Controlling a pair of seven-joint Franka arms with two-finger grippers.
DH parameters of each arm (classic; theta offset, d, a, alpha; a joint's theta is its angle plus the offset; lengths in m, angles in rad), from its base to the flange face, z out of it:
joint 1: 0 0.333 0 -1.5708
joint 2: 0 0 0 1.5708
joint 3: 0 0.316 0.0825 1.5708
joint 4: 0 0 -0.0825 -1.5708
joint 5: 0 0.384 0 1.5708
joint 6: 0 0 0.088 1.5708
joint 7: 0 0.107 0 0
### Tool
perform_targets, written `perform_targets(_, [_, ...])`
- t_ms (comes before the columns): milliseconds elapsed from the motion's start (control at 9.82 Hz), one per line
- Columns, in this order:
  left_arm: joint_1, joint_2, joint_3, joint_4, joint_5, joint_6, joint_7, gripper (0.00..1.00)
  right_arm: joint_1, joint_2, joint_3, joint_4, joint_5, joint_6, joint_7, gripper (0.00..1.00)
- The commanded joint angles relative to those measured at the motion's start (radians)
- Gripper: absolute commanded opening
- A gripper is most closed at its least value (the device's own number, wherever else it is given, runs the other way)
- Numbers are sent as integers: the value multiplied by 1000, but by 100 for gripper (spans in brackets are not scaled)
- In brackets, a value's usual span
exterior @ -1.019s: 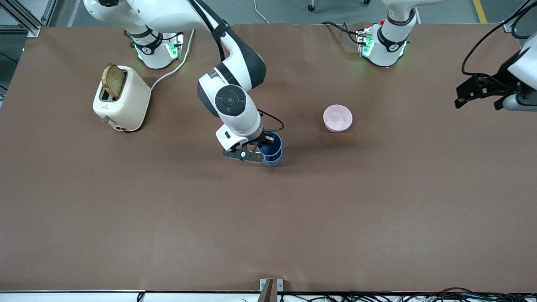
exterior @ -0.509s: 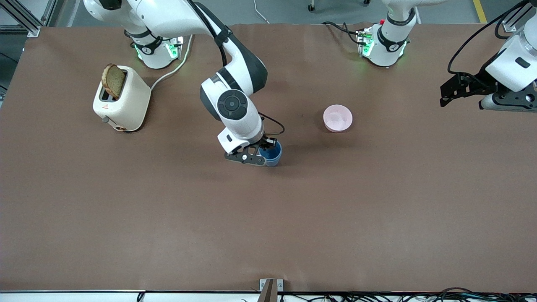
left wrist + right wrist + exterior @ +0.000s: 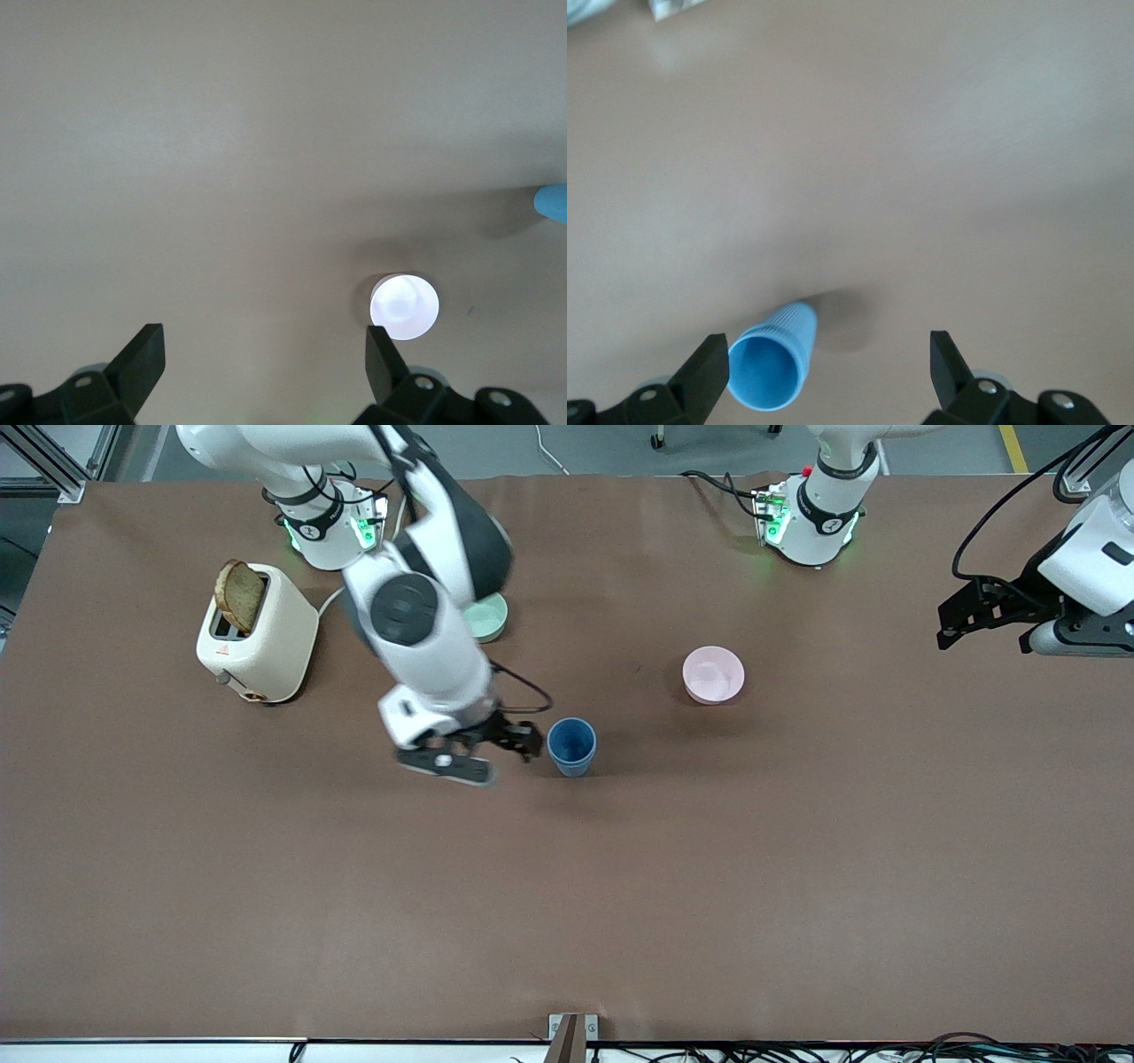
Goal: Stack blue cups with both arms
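Observation:
The blue cups stand upright mid-table, one nested in the other, and look like a single tumbler. My right gripper is open and empty, just beside the stack toward the right arm's end and apart from it. In the right wrist view the stack lies close to one finger, while the right gripper is over bare table. My left gripper is open and empty, raised over the left arm's end of the table. The left wrist view shows the left gripper over bare table, with a bit of the stack at the edge.
A pink bowl sits toward the left arm's end from the cups, also in the left wrist view. A mint-green bowl is partly hidden under the right arm. A cream toaster holding a bread slice stands near the right arm's base.
My right gripper lowered the held cup into the other, let go, opened and drew back toward the right arm's end. The mint-green bowl came into view. The left gripper shifted slightly.

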Motion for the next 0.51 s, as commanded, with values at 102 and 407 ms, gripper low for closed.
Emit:
perform_targets(102, [0,-12,-7,-37,18,-19,-15,100,-120,-159,-94,-58,-20,-179,-226,100])
perform_targets(407, [-2,-12,-13,-38,19,-22,-15,100,-313,-216,-105,-66,-24,-325,-429,100])
